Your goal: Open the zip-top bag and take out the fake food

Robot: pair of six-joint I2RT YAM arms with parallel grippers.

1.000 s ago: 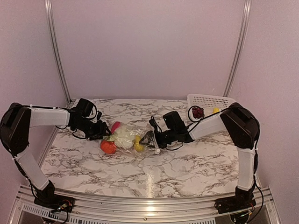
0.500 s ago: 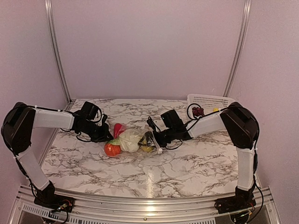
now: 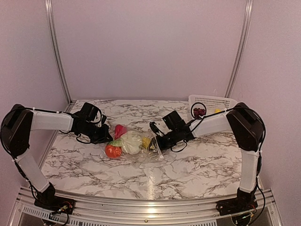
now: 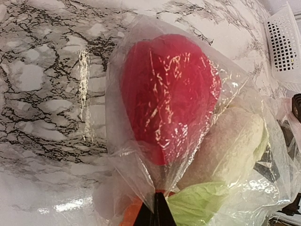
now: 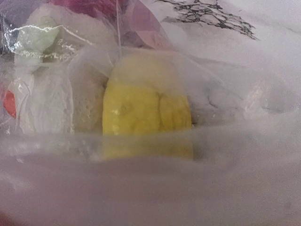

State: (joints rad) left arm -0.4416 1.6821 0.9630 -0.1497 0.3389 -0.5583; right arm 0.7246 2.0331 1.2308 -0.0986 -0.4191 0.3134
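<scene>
The clear zip-top bag (image 3: 137, 147) lies mid-table with fake food inside: an orange ball (image 3: 112, 150), a red piece (image 3: 120, 130), a pale leafy piece (image 3: 131, 142) and a yellow piece (image 3: 146, 141). My left gripper (image 3: 107, 138) is shut on a pinch of the bag's film at its left end; in the left wrist view the closed tips (image 4: 159, 209) hold plastic below the red piece (image 4: 169, 94). My right gripper (image 3: 157, 140) sits at the bag's right end. In the right wrist view blurred plastic (image 5: 141, 188) hides its fingers, with the yellow piece (image 5: 146, 113) just beyond.
A white lattice basket (image 3: 211, 101) stands at the back right, holding a dark purple grape cluster (image 3: 199, 112) and a yellow piece (image 3: 217, 111). Metal frame posts and walls bound the marble table (image 3: 197, 165).
My left gripper has shut on the bag's left end. The bag has bunched up and its food shifted slightly right. My right gripper's jaws have narrowed at the bag's right end.
</scene>
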